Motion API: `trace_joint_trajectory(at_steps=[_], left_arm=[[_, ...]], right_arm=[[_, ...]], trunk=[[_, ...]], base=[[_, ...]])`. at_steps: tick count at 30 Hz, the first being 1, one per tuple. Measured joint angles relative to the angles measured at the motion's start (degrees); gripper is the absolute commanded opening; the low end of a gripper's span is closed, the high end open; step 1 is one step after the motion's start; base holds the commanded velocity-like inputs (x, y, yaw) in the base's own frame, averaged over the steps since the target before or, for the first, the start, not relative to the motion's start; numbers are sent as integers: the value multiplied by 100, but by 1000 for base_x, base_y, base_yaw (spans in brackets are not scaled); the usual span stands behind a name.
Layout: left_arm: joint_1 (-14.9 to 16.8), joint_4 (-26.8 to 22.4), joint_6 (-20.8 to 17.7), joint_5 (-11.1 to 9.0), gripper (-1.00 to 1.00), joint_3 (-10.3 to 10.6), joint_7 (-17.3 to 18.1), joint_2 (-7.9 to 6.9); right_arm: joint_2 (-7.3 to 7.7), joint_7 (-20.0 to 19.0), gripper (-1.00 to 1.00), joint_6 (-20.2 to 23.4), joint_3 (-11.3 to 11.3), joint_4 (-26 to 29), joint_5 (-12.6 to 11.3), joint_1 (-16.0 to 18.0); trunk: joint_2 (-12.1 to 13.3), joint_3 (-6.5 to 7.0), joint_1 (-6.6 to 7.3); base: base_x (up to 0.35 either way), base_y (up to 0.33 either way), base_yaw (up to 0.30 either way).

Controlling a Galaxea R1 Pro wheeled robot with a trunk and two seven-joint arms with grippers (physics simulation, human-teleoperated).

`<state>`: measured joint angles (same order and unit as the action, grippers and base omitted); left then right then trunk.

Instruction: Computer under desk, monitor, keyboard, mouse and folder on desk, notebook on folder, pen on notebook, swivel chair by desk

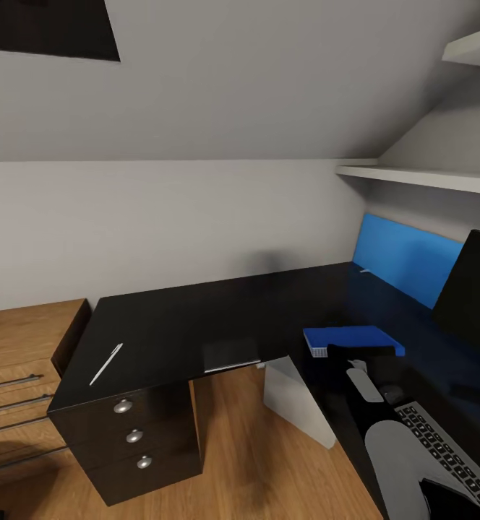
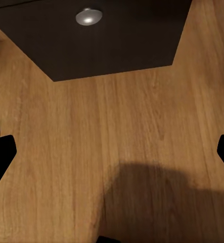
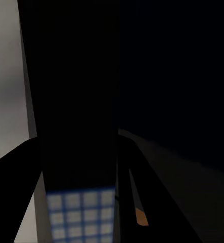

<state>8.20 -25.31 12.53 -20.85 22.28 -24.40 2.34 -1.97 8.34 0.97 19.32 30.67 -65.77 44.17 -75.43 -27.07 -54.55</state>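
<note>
Over on the far left stands a light wooden drawer chest (image 1: 16, 361) with thin metal handles. Next to it is the big shiny black desk (image 1: 196, 318), which bends around the corner like the letter L. Its three drawers (image 1: 135, 437) each have a round silver knob, and they sit under the left end of the desk. On top of that end lies the pen (image 1: 105, 363), a thin white stick, tilted and well apart from everything else. A bit further right, near the front edge, lies the notebook (image 1: 230, 355), dark and flat with a pale edge, so it is hard to see on the black top. Under the desk corner is the white computer (image 1: 294, 404) on the wooden floor (image 1: 254, 462). Further right, the blue folder (image 1: 352, 339) lies flat on the desk. The right gripper (image 1: 341, 352) is at the near edge of the folder, and its wrist camera shows the folder's edge (image 3: 81, 215) between the dark fingers, so it looks closed on the folder. Just beside the arm sits the small black mouse (image 1: 393, 393), and the keyboard (image 1: 450, 448) is near it on the right. A blue back panel (image 1: 406, 256) and the black monitor (image 1: 475, 296) stand behind. The left gripper (image 2: 112, 157) hangs wide open over the floor, holding nothing, with a drawer knob (image 2: 88, 16) ahead.
</note>
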Motion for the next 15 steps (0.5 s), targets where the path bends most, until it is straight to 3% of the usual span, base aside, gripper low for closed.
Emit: trace_joint_trajectory(at_steps=[15], left_arm=[[-2, -2, 57, 0, 100, 0, -2, 1]], right_arm=[[1, 1, -100, 0, -12, 6, 22, -2]], trunk=[[0, 0, 0]], base=[[0, 0, 0]])
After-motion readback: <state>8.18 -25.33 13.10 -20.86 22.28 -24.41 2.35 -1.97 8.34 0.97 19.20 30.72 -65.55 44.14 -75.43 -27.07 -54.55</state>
